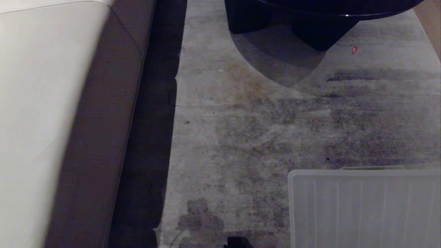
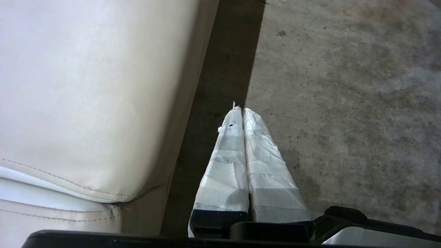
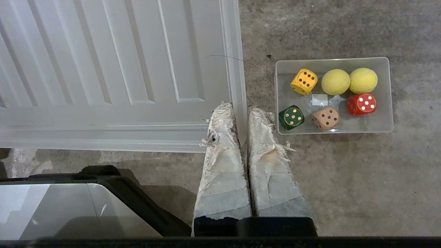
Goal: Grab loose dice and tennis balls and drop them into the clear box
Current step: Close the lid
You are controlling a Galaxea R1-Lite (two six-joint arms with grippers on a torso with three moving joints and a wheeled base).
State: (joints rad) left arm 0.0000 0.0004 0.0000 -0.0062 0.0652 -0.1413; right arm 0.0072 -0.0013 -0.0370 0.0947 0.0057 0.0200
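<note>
In the right wrist view the clear box [image 3: 382,122] rests on the grey rug. Inside it lie two tennis balls [image 3: 335,82] [image 3: 363,80] and several dice: yellow [image 3: 304,81], dark green [image 3: 291,117], tan [image 3: 325,118] and red [image 3: 361,104]. My right gripper [image 3: 240,108] hangs above the rug just beside the box, shut and empty, its tape-wrapped fingers over the corner of the lid. My left gripper [image 2: 243,111] is shut and empty above the gap between sofa and rug. Neither gripper nor the box shows in the head view.
A flat ribbed translucent lid [image 1: 365,210] [image 3: 120,69] lies on the rug at the near right. A cream sofa [image 1: 41,103] [image 2: 86,86] fills the left side. A black table [image 1: 320,20] stands at the far end, with a small red scrap [image 1: 354,50] beside it.
</note>
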